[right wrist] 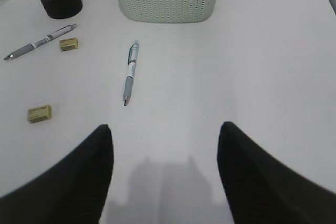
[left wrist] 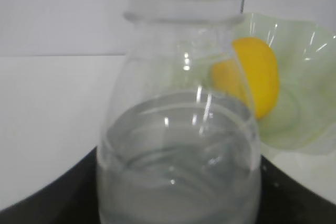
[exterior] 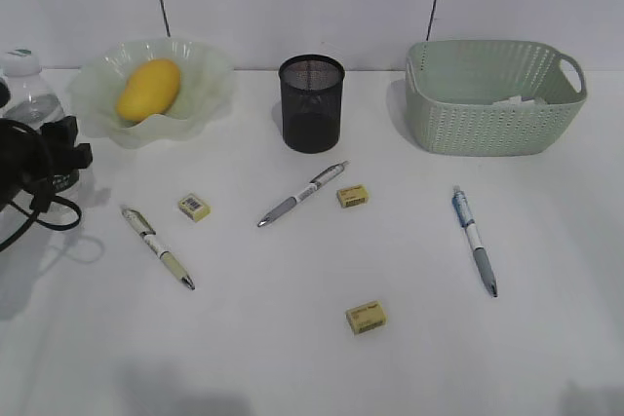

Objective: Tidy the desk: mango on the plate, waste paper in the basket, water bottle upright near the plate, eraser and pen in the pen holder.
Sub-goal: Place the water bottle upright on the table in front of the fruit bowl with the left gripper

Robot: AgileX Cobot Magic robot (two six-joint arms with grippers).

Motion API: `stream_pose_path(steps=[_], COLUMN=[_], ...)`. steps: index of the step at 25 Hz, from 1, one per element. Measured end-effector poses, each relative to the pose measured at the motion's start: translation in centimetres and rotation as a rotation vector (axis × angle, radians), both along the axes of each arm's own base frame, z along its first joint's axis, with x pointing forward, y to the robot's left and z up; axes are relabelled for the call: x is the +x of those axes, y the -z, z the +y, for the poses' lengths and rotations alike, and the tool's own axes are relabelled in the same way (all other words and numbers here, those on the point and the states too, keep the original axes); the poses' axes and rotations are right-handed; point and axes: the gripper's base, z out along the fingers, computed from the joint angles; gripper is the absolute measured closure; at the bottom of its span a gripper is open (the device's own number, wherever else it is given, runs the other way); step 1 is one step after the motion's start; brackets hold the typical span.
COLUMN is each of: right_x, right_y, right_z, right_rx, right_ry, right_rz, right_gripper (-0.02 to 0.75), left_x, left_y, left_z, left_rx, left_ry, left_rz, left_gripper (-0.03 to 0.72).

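Mango [exterior: 149,89], smooth and yellow-orange, lies in the ruffled, translucent green plate [exterior: 205,73] at the back left of the white desk [exterior: 292,358]. Only the exterior view takes in the whole layout: black wire-mesh pen holder [exterior: 312,104] at centre back, woven-pattern sage basket [exterior: 487,109] to its right with white waste paper [exterior: 515,101] inside, three pens and three small yellow erasers scattered in front. The left wrist view alone gives the water bottle [left wrist: 178,129] close up, upright, clear and part full, the mango and plate just behind it; the left gripper [exterior: 44,158] stands around the bottle's lower body, but whether its fingers press it I cannot tell. The right wrist view shows the right gripper [right wrist: 165,145] with dark fingers wide apart over bare desk, a blue-grey pen [right wrist: 130,72] ahead.
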Motion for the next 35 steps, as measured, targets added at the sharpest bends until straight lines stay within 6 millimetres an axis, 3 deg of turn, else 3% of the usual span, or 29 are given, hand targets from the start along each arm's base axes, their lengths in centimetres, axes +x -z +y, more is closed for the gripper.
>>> stream_pose_path(steps=[12,21,31,35], right_x=[0.0,0.0,0.0,0.0], right_y=[0.0,0.0,0.0,0.0], right_z=[0.0,0.0,0.0,0.0], right_rx=[0.000,0.000,0.000,0.000], right_ry=[0.000,0.000,0.000,0.000], right_rz=[-0.001,0.000,0.000,-0.001], right_gripper=[0.243,0.243,0.243,0.243], left_x=[0.2,0.2,-0.4,-0.8], left_y=[2.1,2.2,2.5,3.6], left_z=[0.1,0.0,0.2,0.2], left_rx=[0.020,0.018,-0.011,-0.035], left_ry=[-0.006,0.000,-0.010,-0.013], left_rz=[-0.080,-0.092,-0.077,0.002], left_gripper=[0.193,0.192,0.134,0.097])
